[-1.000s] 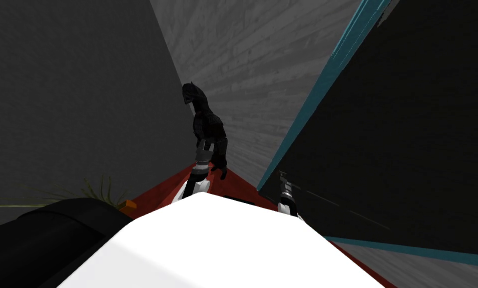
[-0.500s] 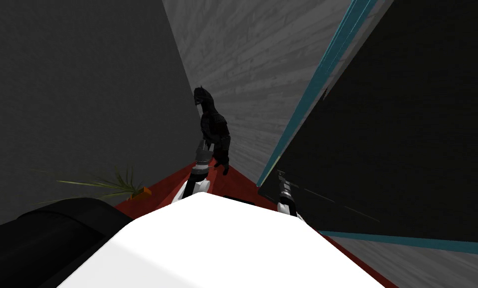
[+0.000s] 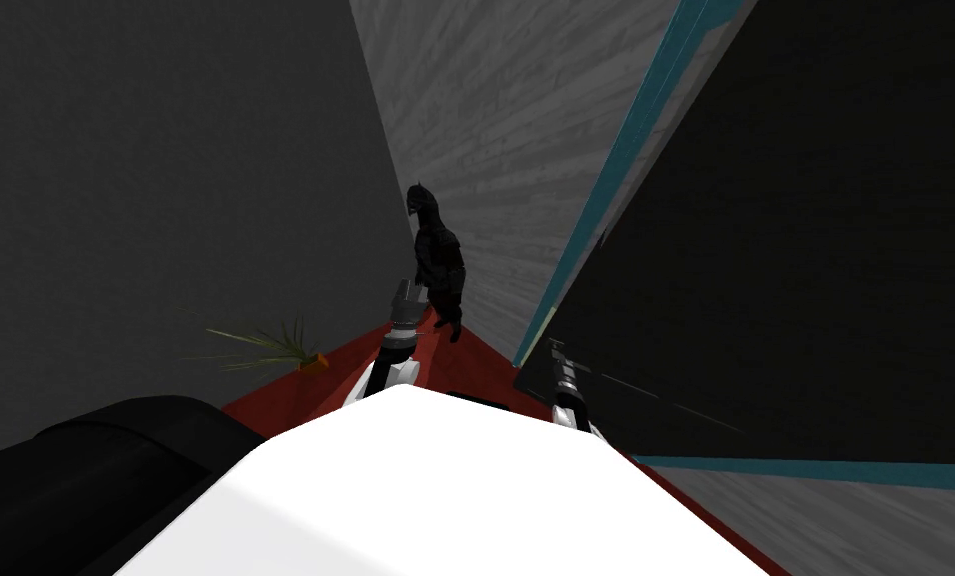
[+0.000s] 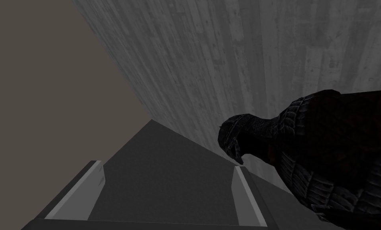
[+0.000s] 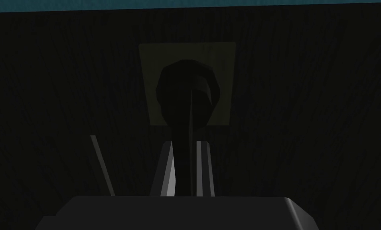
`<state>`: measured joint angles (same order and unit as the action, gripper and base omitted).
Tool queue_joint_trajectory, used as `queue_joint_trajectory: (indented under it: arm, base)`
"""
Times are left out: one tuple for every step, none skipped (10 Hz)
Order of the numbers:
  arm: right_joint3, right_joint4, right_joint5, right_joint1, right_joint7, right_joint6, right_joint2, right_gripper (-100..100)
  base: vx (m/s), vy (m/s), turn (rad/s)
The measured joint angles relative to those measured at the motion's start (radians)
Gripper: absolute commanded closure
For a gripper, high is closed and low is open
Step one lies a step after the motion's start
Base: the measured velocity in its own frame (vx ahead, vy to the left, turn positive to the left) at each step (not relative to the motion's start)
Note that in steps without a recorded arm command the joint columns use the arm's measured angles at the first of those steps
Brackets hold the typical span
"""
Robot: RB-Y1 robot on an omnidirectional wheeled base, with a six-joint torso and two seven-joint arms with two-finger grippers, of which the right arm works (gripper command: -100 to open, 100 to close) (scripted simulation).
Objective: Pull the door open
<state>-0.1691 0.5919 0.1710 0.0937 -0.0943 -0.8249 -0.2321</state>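
Grip on the handle: the right gripper [image 5: 185, 143] pinches the dark handle [image 5: 186, 96] of the door [image 3: 785, 250], fingers pressed to its two sides. The handle lies straight ahead of the gripper. Its long axis runs from the round hub on the pale plate [image 5: 221, 80] back between the fingers toward the gripper's body. The door is the dark panel on the right of the scene, edged by a teal frame [image 3: 615, 190] along its far side. Whether it stands ajar is hard to tell in this dim light. The right arm is the one at the door. The left gripper [image 4: 166, 167] hangs at centre with fingers spread and nothing between them. It is just beside a black figure [image 4: 325, 151] that stands on the red floor [image 3: 480, 362] against the far grey wall [image 3: 505, 120]. A plant [image 3: 270, 345] sits to the left, well apart. Judged from here, the pull must draw the handle back toward the robot, away from the frame.
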Motion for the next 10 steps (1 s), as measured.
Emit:
queue_joint_trajectory:
  arm:
    - [0.010,-0.009,-0.005,0.008,-0.004,-0.008,0.002,100]
    - [0.021,0.006,-0.010,0.004,-0.006,-0.005,0.006,100]
    - [0.024,0.007,-0.011,0.002,-0.006,-0.002,0.009,100]
    - [0.027,0.011,-0.013,-0.006,-0.014,-0.003,-0.001,100]
    - [0.030,0.019,-0.016,-0.016,-0.026,-0.007,-0.012,100]
    - [0.035,0.019,-0.019,-0.024,-0.038,-0.013,-0.021,100]
    - [0.041,0.030,-0.022,-0.037,-0.050,-0.016,-0.029,100]
    - [0.050,0.041,-0.028,-0.052,-0.066,-0.017,-0.039,100]
    - [0.060,0.023,-0.033,-0.050,-0.082,-0.031,-0.048,100]
    - [0.071,0.020,-0.039,-0.058,-0.100,-0.043,-0.059,100]
  base:
    - [-0.245,-0.126,0.121]
    - [-0.102,-0.045,0.045]
    - [-0.131,0.026,0.168]
    - [-0.184,0.029,0.139]
    - [-0.189,0.016,0.097]
    - [-0.226,0.001,0.116]
    - [-0.248,-0.033,0.162]
    - [-0.241,-0.059,0.152]
    - [-0.236,-0.056,0.206]
    - [-0.230,-0.089,0.147]
